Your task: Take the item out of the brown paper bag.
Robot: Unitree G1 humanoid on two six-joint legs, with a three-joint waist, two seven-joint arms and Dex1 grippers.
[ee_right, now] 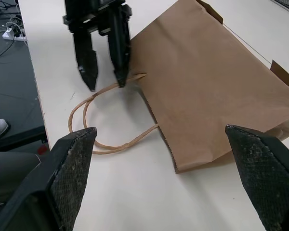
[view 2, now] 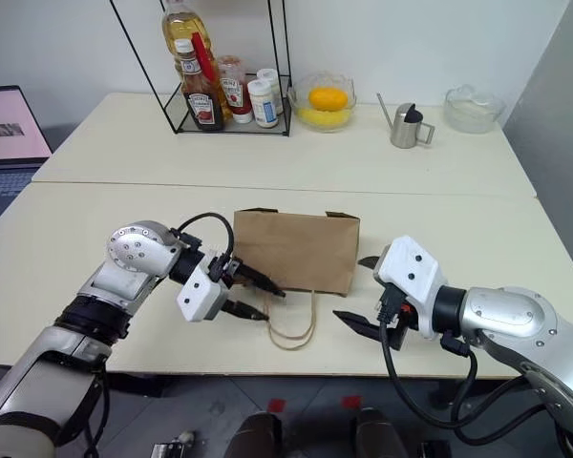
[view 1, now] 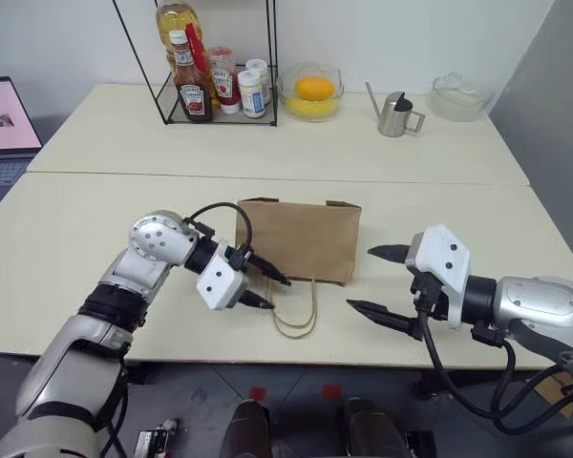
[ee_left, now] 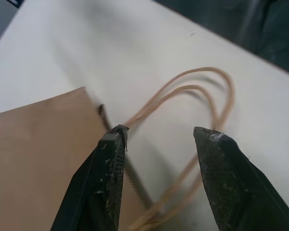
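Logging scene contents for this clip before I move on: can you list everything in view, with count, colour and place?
paper bag: one, brown, lying flat on the near table, mouth towards the robot
cord handles: two, tan, looped on the table at the bag's mouth
wire rack: one, black, far table
sauce bottles: several, red and yellow, in the rack
white jars: two, in the rack
glass bowl: one, clear, holding yellow and orange fruit, far table
metal pitcher: one, silver, far table
lidded glass dish: one, clear, far right
laptop: one, pink screen, far left
left gripper: black fingers open, at the handles
right gripper: black fingers wide open, right of the bag
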